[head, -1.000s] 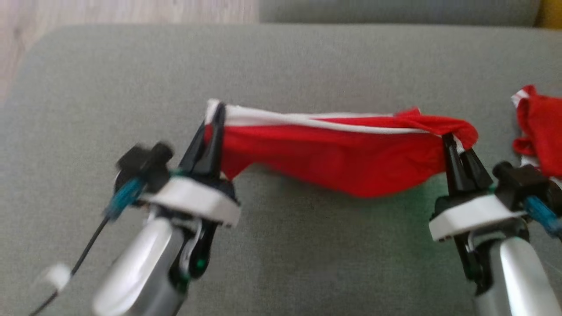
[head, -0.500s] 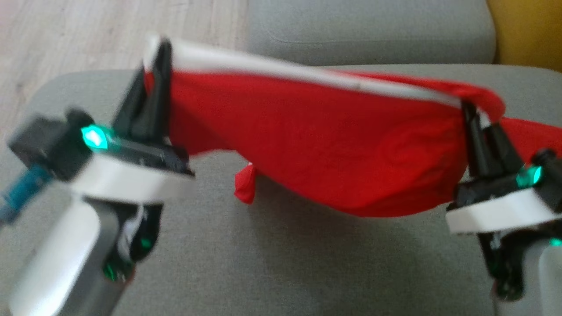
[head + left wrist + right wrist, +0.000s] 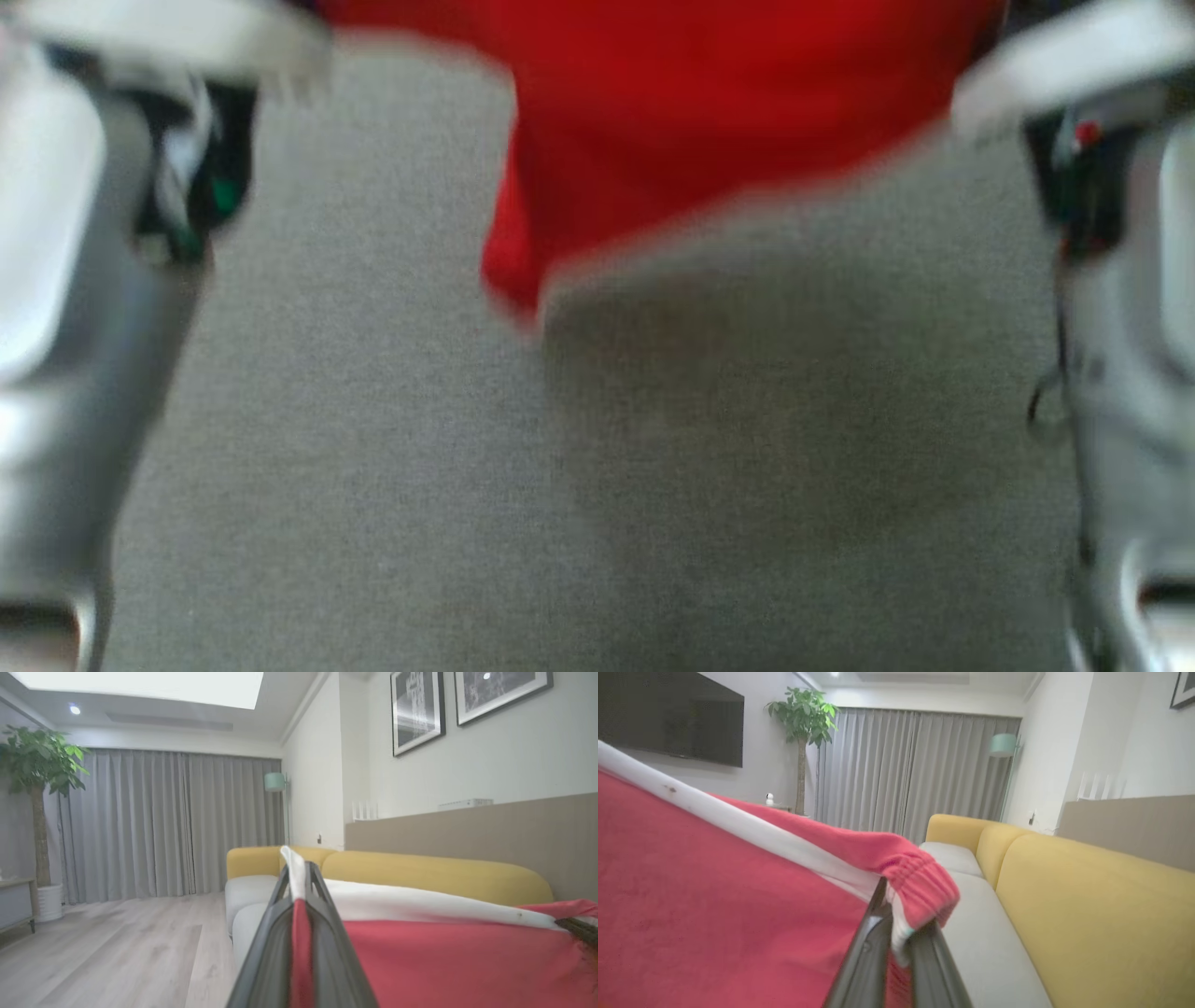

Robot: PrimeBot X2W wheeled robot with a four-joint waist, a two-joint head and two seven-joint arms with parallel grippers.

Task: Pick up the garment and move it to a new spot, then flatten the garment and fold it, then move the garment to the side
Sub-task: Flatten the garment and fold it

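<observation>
The garment (image 3: 709,112) is red cloth with a white stripe, hanging in the air above the grey sofa seat (image 3: 597,467). In the left wrist view my left gripper (image 3: 297,870) is shut on the garment (image 3: 444,952) at its white-edged end. In the right wrist view my right gripper (image 3: 896,900) is shut on the garment (image 3: 714,905) just below its gathered red cuff. The cloth is stretched between the two grippers. In the blurred head view my two pale forearms rise at the left and right edges, and the fingertips are cut off at the top.
The sofa has a yellow backrest (image 3: 1087,905) along a wall with a brown panel. Beyond it lie a wooden floor (image 3: 117,952), grey curtains (image 3: 163,826), a potted plant (image 3: 37,788) and a floor lamp (image 3: 275,784). A dark screen (image 3: 672,718) hangs on the wall.
Both arms have gone up with the garment stretched between them. It has left the seat and hangs in the air. The head view has shifted and blurred.
</observation>
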